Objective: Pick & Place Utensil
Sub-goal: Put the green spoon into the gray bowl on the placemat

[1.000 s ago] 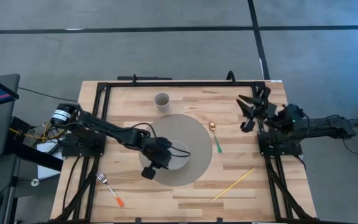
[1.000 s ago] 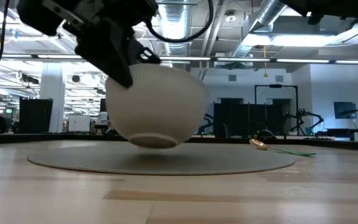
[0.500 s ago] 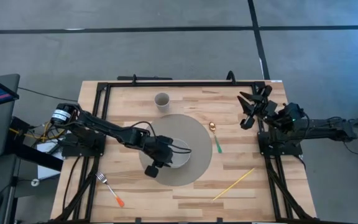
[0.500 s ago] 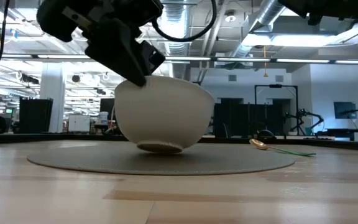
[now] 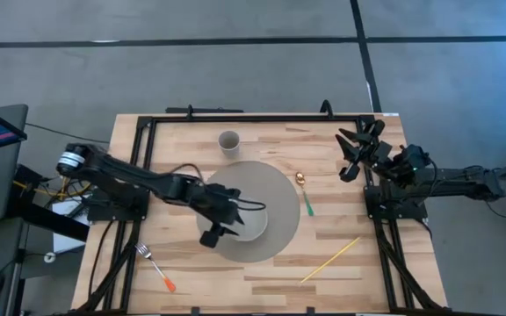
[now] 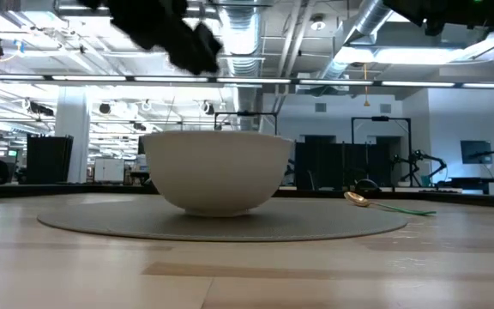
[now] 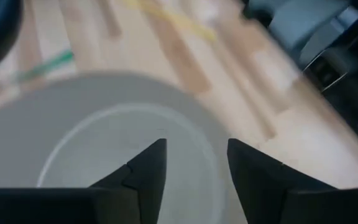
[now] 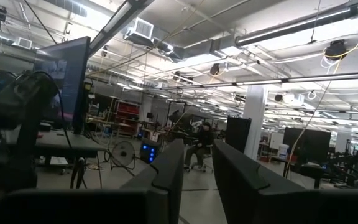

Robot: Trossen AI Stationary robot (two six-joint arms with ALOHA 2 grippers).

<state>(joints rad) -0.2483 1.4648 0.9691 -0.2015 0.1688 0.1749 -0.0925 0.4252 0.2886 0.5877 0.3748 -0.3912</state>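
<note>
On the table (image 5: 191,272) an orange-handled fork (image 5: 155,267) lies at the front left. The left gripper (image 5: 220,226) hangs over the white bowl (image 6: 215,170), jaws apart and empty; the bowl stands on the round grey mat (image 5: 275,189). Behind the mat is a small cup (image 5: 228,141). A green-handled spoon (image 5: 305,195) lies at the mat's right edge, a yellow stick (image 5: 330,259) further right. The right gripper (image 5: 356,151) waits at the back right, jaws apart.

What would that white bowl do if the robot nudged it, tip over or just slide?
The bowl would probably slide rather than tip: it sits upright and wide on the round grey mat. Its narrow foot might let it rock slightly. It looks rigid, perhaps ceramic, so possibly breakable.
</note>
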